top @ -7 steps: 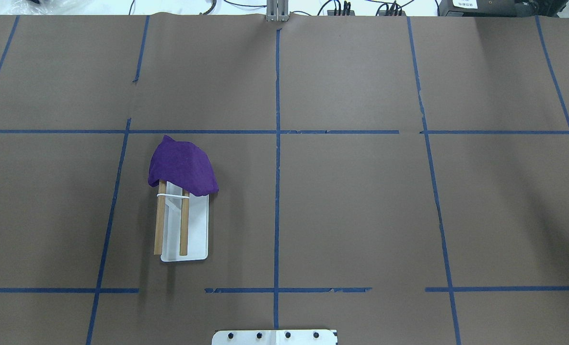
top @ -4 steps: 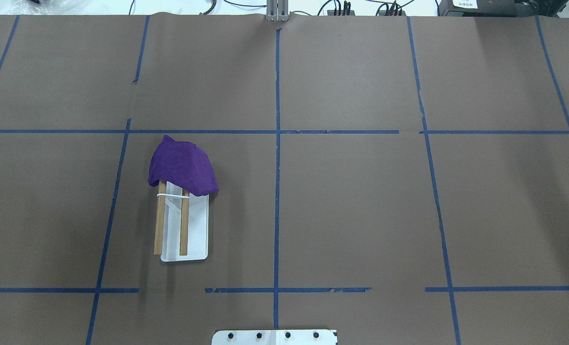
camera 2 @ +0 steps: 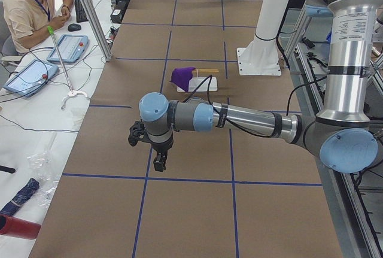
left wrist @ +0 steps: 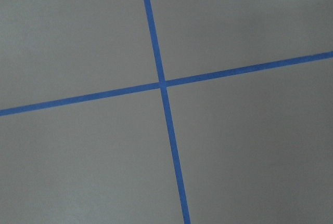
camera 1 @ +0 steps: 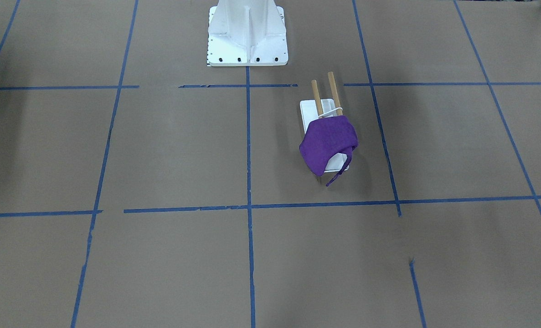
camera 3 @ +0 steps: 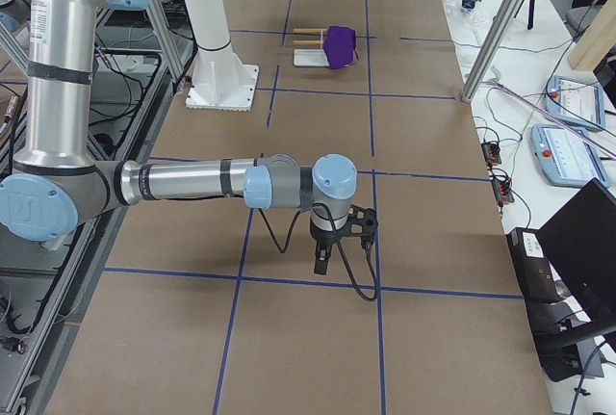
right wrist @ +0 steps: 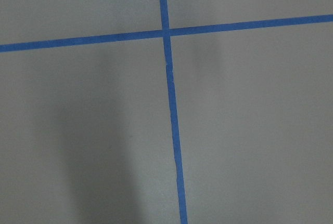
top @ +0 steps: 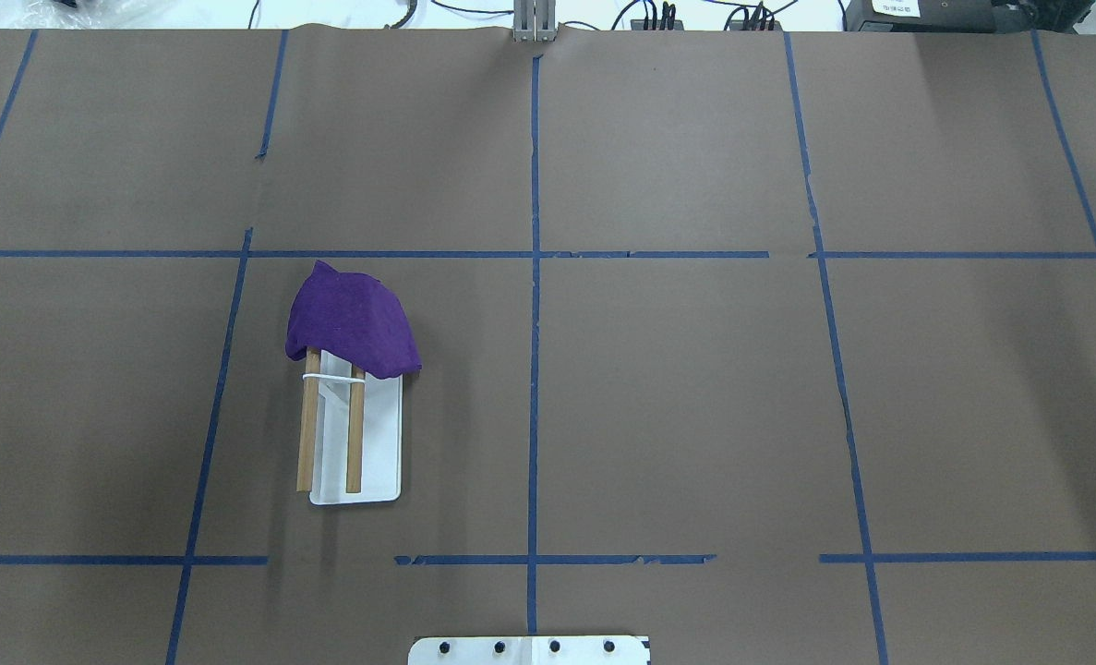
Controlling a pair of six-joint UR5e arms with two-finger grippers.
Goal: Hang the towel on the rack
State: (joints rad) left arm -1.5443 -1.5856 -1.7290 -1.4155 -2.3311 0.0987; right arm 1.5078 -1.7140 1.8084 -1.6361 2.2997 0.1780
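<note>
Towel draped on rack, both hands away

We see the purple towel hanging over the rods' ends farthest from our base. Our left hand and right hand hover over the counter, well apart from it. We cannot tell whether either is open.

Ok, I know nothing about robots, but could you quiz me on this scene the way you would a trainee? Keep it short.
1. True or false: the purple towel lies flat on the table, apart from the rack.
2. How many wooden rods does the rack have? A) one B) two C) three
3. Is the left claw or the right claw touching the towel?

Key: 1. False; it is draped over one end of the rods. 2. B. 3. No; both hang over bare table, far from the rack.
</note>
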